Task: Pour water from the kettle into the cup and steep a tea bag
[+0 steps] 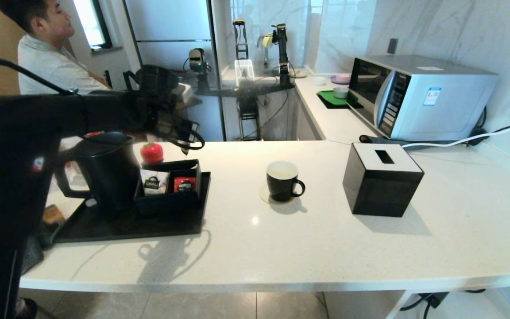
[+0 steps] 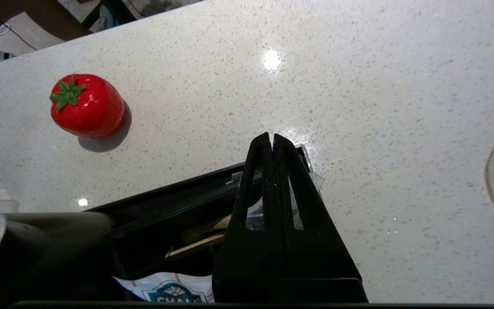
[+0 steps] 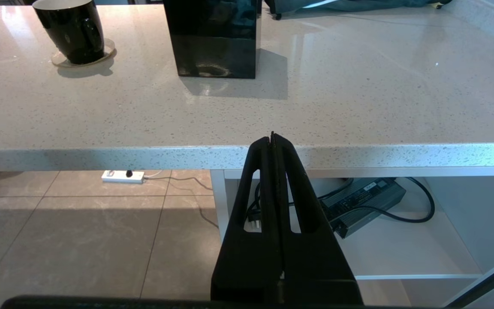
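Note:
The black kettle (image 1: 104,173) stands on a black tray (image 1: 126,228) at the left. The black cup (image 1: 283,180) with its white inside sits on a round coaster mid-counter, also in the right wrist view (image 3: 71,30). My left gripper (image 1: 179,133) hovers over the black sachet box (image 1: 171,201) beside the kettle. Its fingers (image 2: 271,139) are shut, and the translucent tea bag (image 2: 319,180) shows behind and beside them, seemingly pinched. Its string is not visible. My right gripper (image 3: 272,137) is shut and empty, parked above the counter's front edge.
A white sachet (image 1: 152,182) and a red sachet (image 1: 184,184) stand in the box. A red tomato-shaped object (image 2: 86,105) sits behind the tray. A black tissue box (image 1: 381,179) stands right of the cup, with a microwave (image 1: 419,95) behind. A person sits far left.

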